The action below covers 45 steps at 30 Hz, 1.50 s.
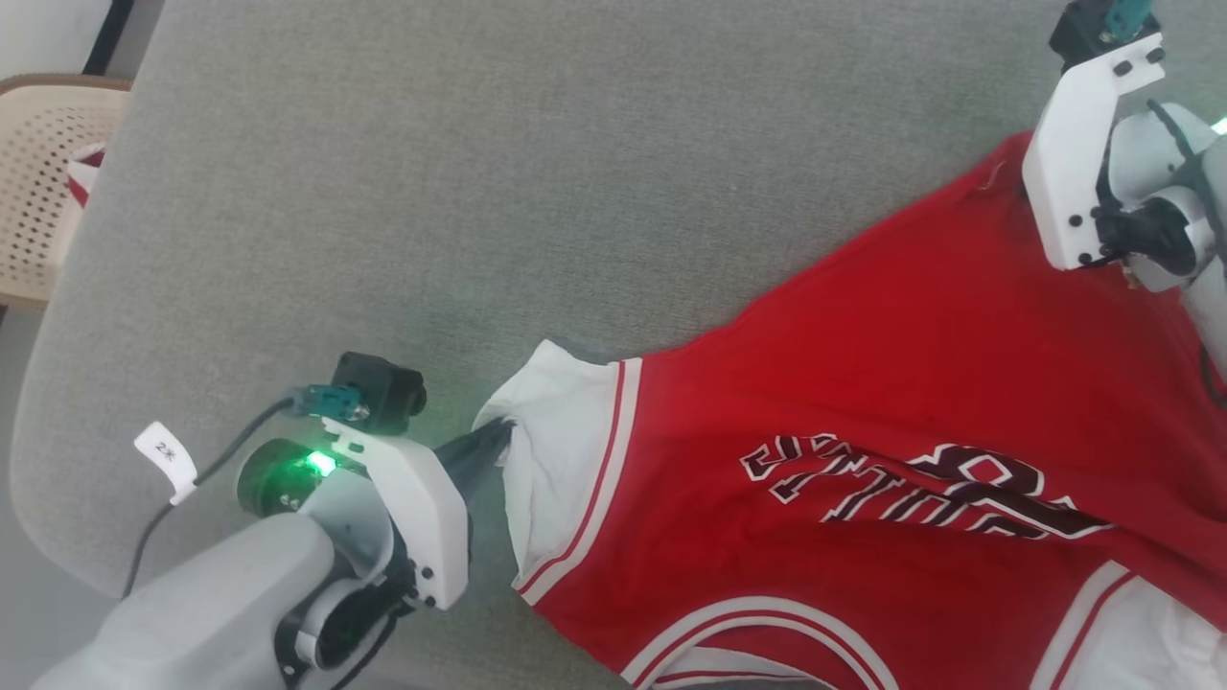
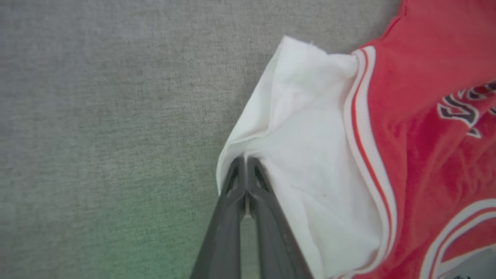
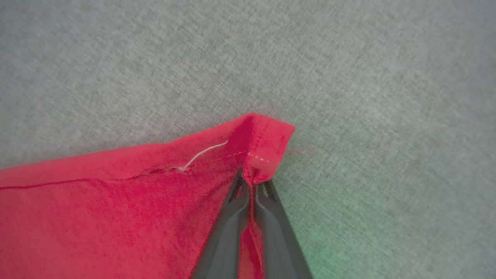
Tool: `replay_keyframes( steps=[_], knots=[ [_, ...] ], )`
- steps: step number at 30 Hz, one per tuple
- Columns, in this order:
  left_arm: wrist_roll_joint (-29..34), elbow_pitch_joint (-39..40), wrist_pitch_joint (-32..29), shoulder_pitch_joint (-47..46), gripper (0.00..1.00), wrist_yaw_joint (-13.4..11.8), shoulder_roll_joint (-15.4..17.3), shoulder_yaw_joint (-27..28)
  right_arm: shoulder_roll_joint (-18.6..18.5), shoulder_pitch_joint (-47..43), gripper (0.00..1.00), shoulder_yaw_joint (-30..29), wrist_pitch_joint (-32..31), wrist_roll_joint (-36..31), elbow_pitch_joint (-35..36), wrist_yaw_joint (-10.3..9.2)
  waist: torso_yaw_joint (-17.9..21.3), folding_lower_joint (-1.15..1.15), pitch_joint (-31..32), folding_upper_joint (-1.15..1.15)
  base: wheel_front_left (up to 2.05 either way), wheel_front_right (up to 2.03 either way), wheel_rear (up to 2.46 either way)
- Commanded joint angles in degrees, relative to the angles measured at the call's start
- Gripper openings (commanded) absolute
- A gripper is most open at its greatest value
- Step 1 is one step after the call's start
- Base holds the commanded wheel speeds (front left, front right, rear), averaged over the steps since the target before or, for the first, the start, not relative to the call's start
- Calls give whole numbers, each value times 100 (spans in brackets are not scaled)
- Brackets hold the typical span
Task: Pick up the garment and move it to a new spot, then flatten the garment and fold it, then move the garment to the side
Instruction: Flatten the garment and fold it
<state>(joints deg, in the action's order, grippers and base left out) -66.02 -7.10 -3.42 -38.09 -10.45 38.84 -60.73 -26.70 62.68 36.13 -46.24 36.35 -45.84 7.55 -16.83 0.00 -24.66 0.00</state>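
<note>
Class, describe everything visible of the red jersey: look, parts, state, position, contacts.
The jersey is red, soft cloth with white sleeves, red-white striped trim and dark white-outlined lettering. It lies spread, wrinkled, on the grey fabric surface. The left gripper pinches its white sleeve edge with shut jaws; the right gripper pinches a red hem corner.

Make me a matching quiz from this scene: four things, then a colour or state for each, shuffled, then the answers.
1 left pincer
2 right pincer
3 basket
4 lettering

A beige, beside the grey surface
B shut on the red hem corner of the garment
C dark, outlined white
D shut on the garment's white sleeve

Pairs: 1-D, 2-B, 3-A, 4-C
</note>
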Motion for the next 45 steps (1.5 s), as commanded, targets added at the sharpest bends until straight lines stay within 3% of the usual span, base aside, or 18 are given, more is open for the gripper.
replay_keyframes(
  steps=[1, 8, 14, 21, 28, 33, 38, 45],
  knots=[
    [-38, -57, -40, -140, 0, 78, 8, 52, -97, -247, 0, 167, -70, 40, -250, -12, 77, 0, 56, 0, 0, 0, 0],
    [-192, -78, -342, -634, 0, 192, 298, 331, -152, 150, 0, 221, 469, 245, -3, -11, 374, 0, 325, 0, 0, 0, 0],
    [-40, -170, -856, -1606, 0, 89, 771, 674, -390, 290, 0, 307, 892, 353, 367, -11, 772, 0, 720, 0, 0, 0, 0],
    [188, -625, -1462, -2910, 0, 267, 991, 925, -605, 465, 0, 255, 1114, 393, 890, -11, 1203, 0, 1234, 0, 0, 0, 0],
    [530, -1595, -1625, -4062, 0, 574, 735, 1020, -630, 655, 0, 52, 1244, 298, 1314, -11, 1497, 0, 1618, 0, 0, 0, 0],
    [845, -2416, -1348, -4826, 0, 805, 394, 1080, -556, 900, 0, -176, 1527, 42, 1310, -11, 1610, 0, 1577, 0, 0, 0, 0],
    [1177, -3211, -858, -5661, 0, 1003, -14, 1129, -360, 1349, 0, -440, 2085, -445, 925, -12, 1687, 0, 1084, 0, 0, 0, 0],
    [1770, -4181, 274, -6890, 0, 1109, -472, 1160, 117, 2306, 0, -1083, 3681, -1463, -34, -12, 1746, 0, 59, 0, 0, 0, 0]
  ],
)
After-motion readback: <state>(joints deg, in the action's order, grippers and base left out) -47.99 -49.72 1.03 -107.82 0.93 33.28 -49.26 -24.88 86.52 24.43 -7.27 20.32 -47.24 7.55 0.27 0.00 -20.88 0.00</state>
